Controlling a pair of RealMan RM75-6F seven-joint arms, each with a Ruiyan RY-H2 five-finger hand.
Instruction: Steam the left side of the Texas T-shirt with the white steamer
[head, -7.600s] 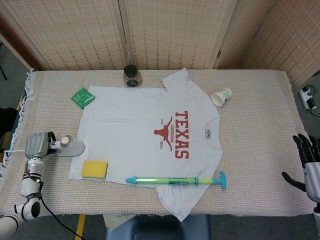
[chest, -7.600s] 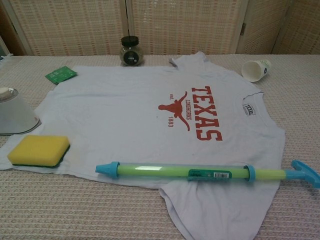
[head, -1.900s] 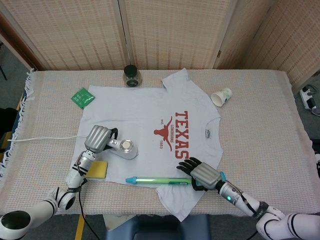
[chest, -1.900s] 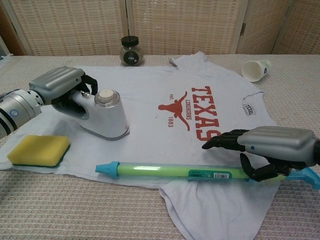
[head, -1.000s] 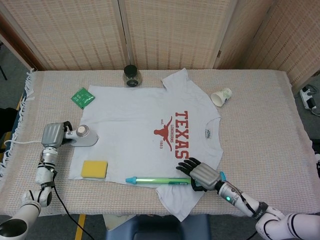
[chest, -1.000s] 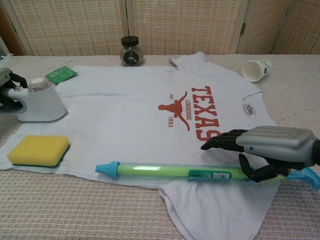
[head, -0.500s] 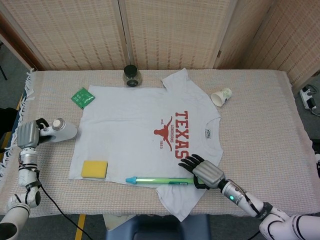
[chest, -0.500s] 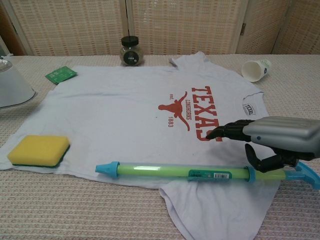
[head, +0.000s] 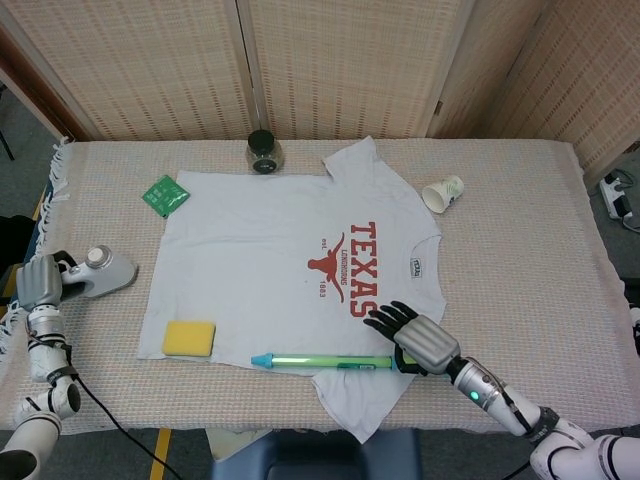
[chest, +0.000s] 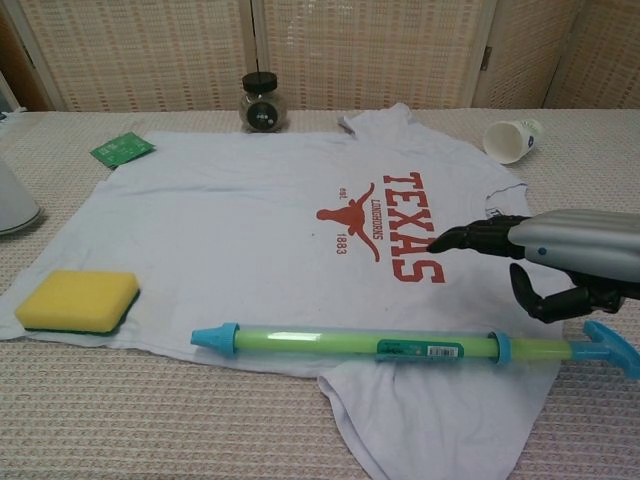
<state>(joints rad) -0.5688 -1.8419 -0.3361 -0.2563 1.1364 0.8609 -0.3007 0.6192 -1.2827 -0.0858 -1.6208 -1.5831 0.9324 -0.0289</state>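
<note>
The white Texas T-shirt (head: 270, 250) (chest: 250, 220) lies flat on the tablecloth, its red print facing up. The white steamer (head: 103, 272) stands on the cloth just left of the shirt's left edge, and only its rim (chest: 14, 208) shows at the chest view's left border. My left hand (head: 38, 281) grips the steamer's handle from the left. My right hand (head: 418, 340) (chest: 565, 258) hovers over the shirt's lower right part, fingers spread, holding nothing, just above the pump's handle end.
A yellow sponge (head: 189, 338) (chest: 77, 300) sits on the shirt's lower left corner. A green and blue pump tube (head: 330, 361) (chest: 400, 347) lies across the lower hem. A dark-lidded jar (head: 264, 152), a tipped paper cup (head: 442, 192) and a green packet (head: 165, 194) lie along the back.
My left hand has carried the steamer leftward off the shirt onto the bare tablecloth. My right hand has come down and moved in over the shirt, toward the pump tube.
</note>
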